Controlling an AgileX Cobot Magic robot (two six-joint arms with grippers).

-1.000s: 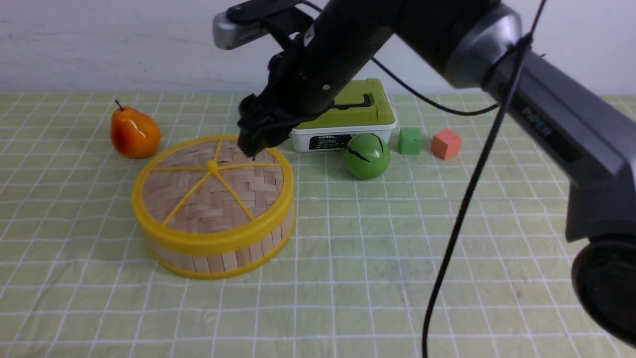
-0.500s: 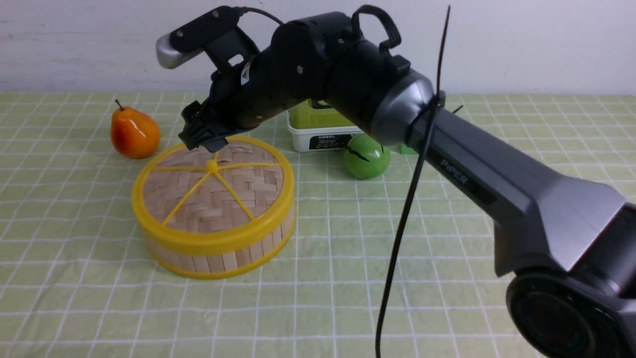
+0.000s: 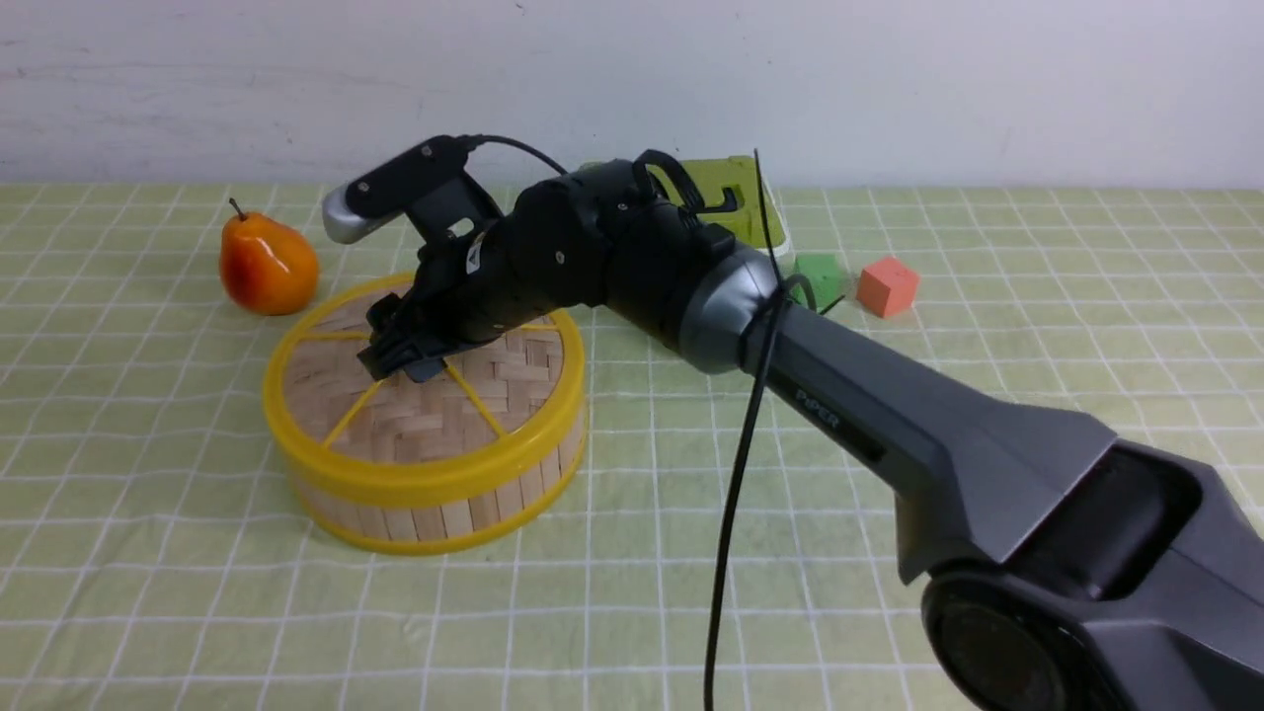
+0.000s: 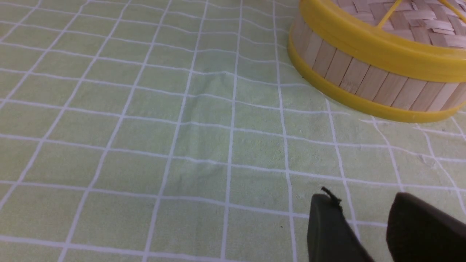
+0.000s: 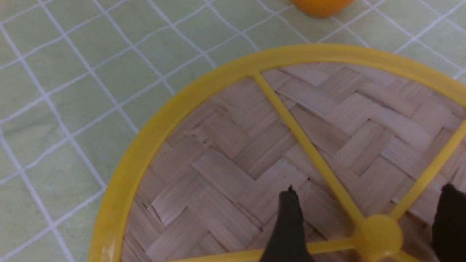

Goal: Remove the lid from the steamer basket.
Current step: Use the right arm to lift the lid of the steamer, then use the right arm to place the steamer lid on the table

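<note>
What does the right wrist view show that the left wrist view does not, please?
Only the right wrist: the centre knob between the fingers of the open right hand, and an edge of the pear. Only the left wrist: the slatted wall of the steamer basket and the open left hand. Both: the lid, rim and weave, plus the cloth.

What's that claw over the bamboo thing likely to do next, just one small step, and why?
Probably ease the right gripper down a little and close it on the knob. In the right wrist view its fingers stand open on either side of that knob at the centre of the lid, which sits on the steamer basket, so nothing is gripped yet.
</note>
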